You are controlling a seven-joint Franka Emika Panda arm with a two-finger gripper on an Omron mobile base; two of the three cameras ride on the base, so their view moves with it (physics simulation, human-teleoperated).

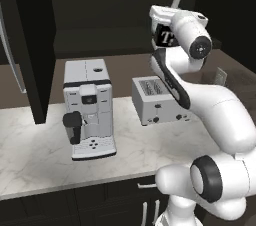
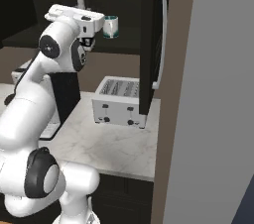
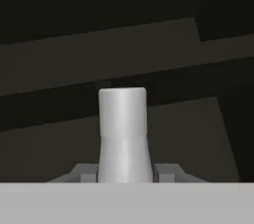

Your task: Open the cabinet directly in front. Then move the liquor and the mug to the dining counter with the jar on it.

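The cabinet stands open, its left door and right door swung out toward me. My gripper is up at the cabinet shelf, shut on the liquor. The bottle's pale grey neck rises between the two fingers, and its cap pokes up above the hand. The teal mug stands on the shelf just to the right of the hand, apart from the fingers. The dining counter and the jar are out of view.
On the marble worktop below the cabinet stand a white coffee machine and a silver toaster. The door's long silver handle hangs near the arm. A tall grey wall closes off the right side.
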